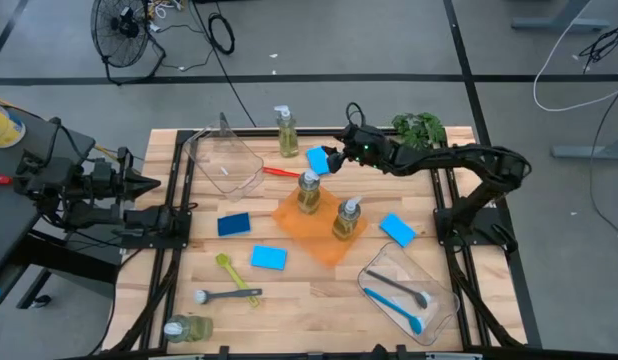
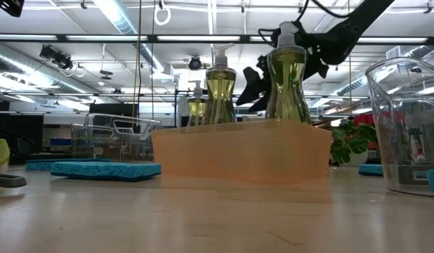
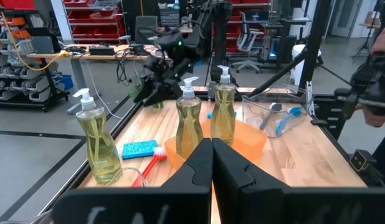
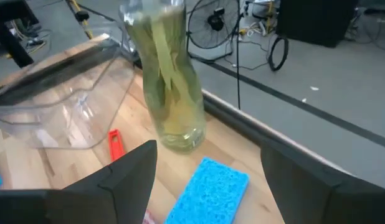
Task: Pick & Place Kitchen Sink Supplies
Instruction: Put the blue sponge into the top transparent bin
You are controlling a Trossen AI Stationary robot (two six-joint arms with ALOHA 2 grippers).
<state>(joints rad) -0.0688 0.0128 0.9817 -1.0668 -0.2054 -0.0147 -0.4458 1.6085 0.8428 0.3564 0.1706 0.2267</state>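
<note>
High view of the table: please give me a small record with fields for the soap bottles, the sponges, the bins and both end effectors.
soap bottles: four; two on the orange tray, one at the far edge, one lying at the near left corner
sponges: four blue; one under the right end effector
bins: one clear bin far left; one near right holding two brushes
right end effector: open, above the far sponge, holding nothing
left end effector: shut, waiting at the table's left edge

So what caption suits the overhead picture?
Right gripper, open, hovers over a blue sponge near a soap bottle.
</note>
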